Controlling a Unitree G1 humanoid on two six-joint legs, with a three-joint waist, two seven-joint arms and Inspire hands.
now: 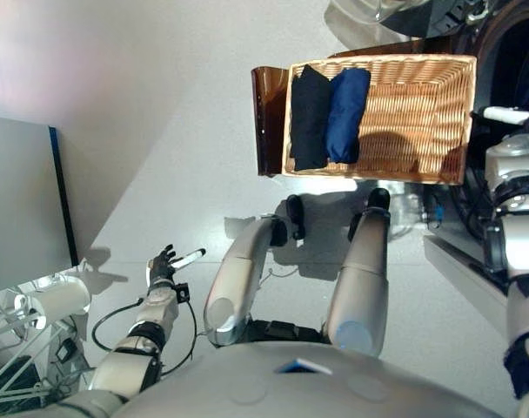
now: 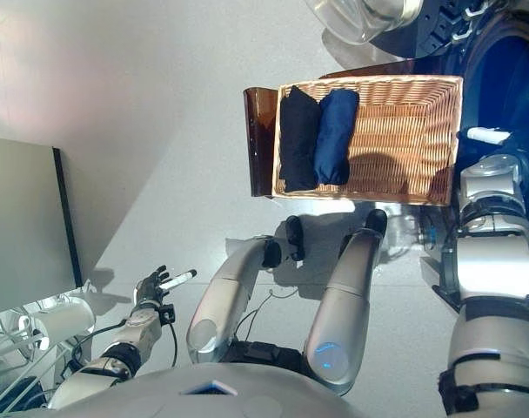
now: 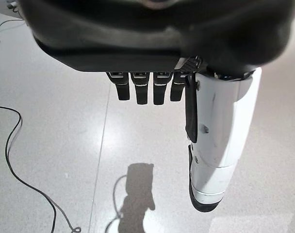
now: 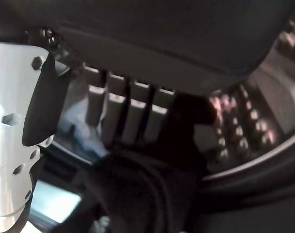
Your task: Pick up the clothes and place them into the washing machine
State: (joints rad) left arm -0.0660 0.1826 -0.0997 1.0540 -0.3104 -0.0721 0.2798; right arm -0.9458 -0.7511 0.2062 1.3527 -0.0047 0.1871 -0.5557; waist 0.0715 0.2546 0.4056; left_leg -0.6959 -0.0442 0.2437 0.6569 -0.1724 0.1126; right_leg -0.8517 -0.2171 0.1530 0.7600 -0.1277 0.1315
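Wicker basket: rectangular, woven, sits on a brown stand ahead of the robot, next to the washing machine on the right. Contents: 2 rolled garments side by side at the basket's left end, touching each other, a black garment outermost and a navy garment just inside it; rest of basket floor bare. Washing machine: dark drum opening w/ round door swung open above it. Left hand: low at robot's left side, well apart from basket, over grey floor; fingers straight and relaxed, white-covered thumb out, holding nothing. Right hand: reached to the machine's opening, perforated drum wall close behind it; fingers extend down against a dark cloth in the wrist view, but whether they grip it can't be told. White cabinet: at far left, by left arm.
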